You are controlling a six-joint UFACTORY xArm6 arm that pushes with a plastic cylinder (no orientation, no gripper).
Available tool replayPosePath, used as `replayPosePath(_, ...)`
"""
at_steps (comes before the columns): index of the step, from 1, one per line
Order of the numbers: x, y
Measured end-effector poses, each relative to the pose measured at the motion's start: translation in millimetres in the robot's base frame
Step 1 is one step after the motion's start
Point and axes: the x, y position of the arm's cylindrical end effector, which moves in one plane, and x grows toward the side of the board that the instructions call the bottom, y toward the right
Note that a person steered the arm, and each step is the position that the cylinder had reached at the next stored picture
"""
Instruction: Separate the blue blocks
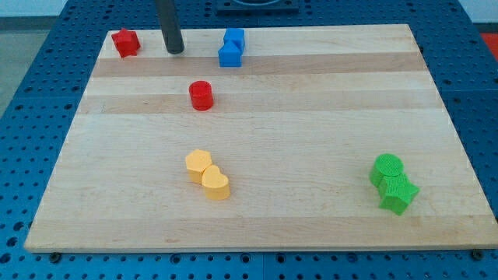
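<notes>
Two blue blocks stand touching at the view's top, just left of centre: the upper blue block and the lower blue block, whose shapes are hard to make out. My tip rests on the board to their left, about a block's width or two away, between them and a red star-like block.
A red cylinder stands below my tip. Two yellow blocks touch at the lower middle. A green cylinder and a green star-like block touch at the lower right. The wooden board lies on a blue perforated table.
</notes>
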Motion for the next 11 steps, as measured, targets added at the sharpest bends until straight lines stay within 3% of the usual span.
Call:
replayPosePath(2, -27.2, 40.8)
replayPosePath(4, 9.2, 70.0)
replayPosePath(6, 49.1, 170.6)
replayPosePath(9, 57.2, 191.0)
replayPosePath(10, 69.4, 242.2)
replayPosePath(11, 88.2, 336.1)
